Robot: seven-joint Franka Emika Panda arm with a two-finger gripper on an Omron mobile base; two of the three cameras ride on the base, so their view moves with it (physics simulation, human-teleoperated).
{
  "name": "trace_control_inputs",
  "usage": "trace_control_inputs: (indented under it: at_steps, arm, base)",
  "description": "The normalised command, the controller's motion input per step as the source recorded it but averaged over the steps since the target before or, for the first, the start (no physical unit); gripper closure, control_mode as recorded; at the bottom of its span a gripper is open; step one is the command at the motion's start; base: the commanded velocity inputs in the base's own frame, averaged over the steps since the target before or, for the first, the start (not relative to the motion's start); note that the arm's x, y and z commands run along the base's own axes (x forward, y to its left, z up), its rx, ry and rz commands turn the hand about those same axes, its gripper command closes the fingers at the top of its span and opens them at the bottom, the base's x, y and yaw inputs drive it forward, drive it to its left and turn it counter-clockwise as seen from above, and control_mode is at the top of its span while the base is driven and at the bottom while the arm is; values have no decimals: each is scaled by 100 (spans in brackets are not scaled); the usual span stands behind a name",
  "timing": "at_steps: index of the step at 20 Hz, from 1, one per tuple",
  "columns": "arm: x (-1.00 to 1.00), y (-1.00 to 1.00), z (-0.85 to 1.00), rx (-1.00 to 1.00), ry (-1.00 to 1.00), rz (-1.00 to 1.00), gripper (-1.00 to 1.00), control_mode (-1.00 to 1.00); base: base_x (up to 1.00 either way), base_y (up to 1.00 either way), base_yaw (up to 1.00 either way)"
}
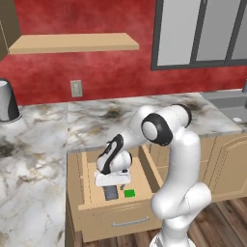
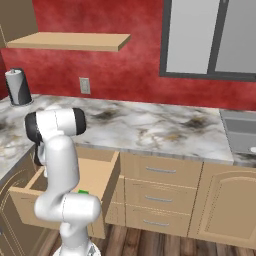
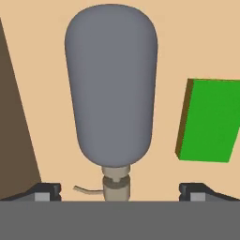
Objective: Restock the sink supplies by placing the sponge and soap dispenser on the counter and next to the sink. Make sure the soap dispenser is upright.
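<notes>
The soap dispenser (image 3: 111,84), a dark grey rounded bottle, lies on its side on the floor of an open wooden drawer (image 1: 87,178). Its tan pump top (image 3: 115,185) points toward the hand. My gripper (image 3: 119,193) is open just above it, with a fingertip on each side of the pump end and touching nothing. The green sponge (image 3: 206,119) lies flat beside the bottle, apart from it. From the left base view, my gripper (image 1: 112,185) reaches down into the drawer over the bottle (image 1: 111,194), and the sponge (image 1: 129,193) sits to its right. The sink (image 1: 231,103) is at the far right of the marble counter (image 1: 96,118).
A silver-grey canister (image 1: 7,101) stands on the counter at the left. A wooden wall shelf (image 1: 72,42) hangs above. The drawer's side walls (image 1: 149,166) close in around the hand. Closed drawers and cabinet doors (image 2: 160,197) run under the counter toward the sink (image 2: 240,130).
</notes>
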Motion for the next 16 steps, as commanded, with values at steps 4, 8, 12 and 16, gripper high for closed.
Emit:
trace_control_inputs:
  at_steps: [4,8,12,16]
  arm:
    - [2,0,-6,0,-18,-3,-100,-100]
    - [1,0,-6,0,-13,-3,-100,-100]
    - [7,0,-14,0,-14,-3,-100,-100]
    - [8,-3,-12,0,-13,-1,-100,-100]
  base:
    - [0,0,0]
    - [0,0,0]
    - [0,0,0]
    - [0,0,0]
